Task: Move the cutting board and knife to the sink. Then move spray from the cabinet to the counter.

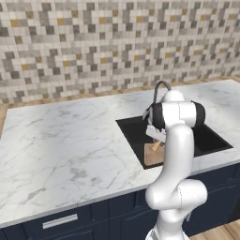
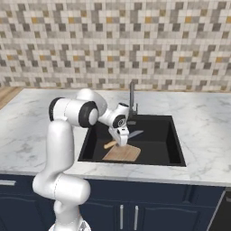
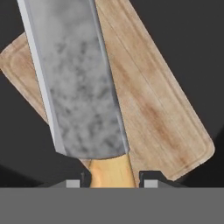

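Observation:
My gripper (image 3: pixel 113 181) is shut on the orange handle of the knife (image 3: pixel 74 87), and its grey blade points away from the hand. Right under the knife, the brown cutting board (image 3: pixel 162 109) lies on the floor of the black sink (image 2: pixel 158 140). In the right base view my gripper (image 2: pixel 122 136) hangs low inside the basin, holding the knife (image 2: pixel 134 133) above the cutting board (image 2: pixel 122 154). From the left, my arm covers most of the hand, and the cutting board (image 1: pixel 152 154) shows at the sink's (image 1: pixel 133 133) front. The spray is out of view.
The grey gooseneck faucet (image 2: pixel 132 97) stands behind the basin, close to my wrist. White marble counter (image 1: pixel 65 140) spreads wide to the left of the sink and continues on its right (image 2: pixel 203 135). Navy drawers with silver handles (image 1: pixel 60 221) run below.

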Tool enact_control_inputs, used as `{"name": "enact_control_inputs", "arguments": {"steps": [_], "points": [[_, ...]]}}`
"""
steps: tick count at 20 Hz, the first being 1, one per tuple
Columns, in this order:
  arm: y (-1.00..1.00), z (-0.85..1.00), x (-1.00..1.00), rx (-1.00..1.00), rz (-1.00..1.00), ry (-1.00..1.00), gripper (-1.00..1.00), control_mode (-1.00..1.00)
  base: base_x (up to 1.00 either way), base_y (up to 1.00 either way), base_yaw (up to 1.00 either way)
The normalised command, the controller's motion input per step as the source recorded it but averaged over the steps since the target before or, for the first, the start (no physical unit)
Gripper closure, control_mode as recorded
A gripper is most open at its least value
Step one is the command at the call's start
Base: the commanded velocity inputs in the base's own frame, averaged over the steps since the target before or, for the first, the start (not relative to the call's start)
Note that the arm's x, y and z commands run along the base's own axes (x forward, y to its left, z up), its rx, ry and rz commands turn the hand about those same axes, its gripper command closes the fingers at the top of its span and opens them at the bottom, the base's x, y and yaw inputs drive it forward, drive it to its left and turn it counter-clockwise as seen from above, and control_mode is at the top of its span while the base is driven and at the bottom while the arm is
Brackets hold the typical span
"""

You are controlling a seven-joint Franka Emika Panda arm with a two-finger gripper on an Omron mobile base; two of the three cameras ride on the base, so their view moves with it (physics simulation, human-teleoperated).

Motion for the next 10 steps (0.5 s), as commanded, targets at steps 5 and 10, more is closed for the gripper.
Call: {"name": "enact_control_inputs", "arguments": {"steps": [5,10], "points": [[0.00,-0.51,0.22,0.00,-0.15,0.00,1.00,-1.00,0.00,0.00,0.00],[0.04,-0.33,0.13,0.00,-0.12,-0.05,1.00,-1.00,0.00,0.00,0.00]]}}
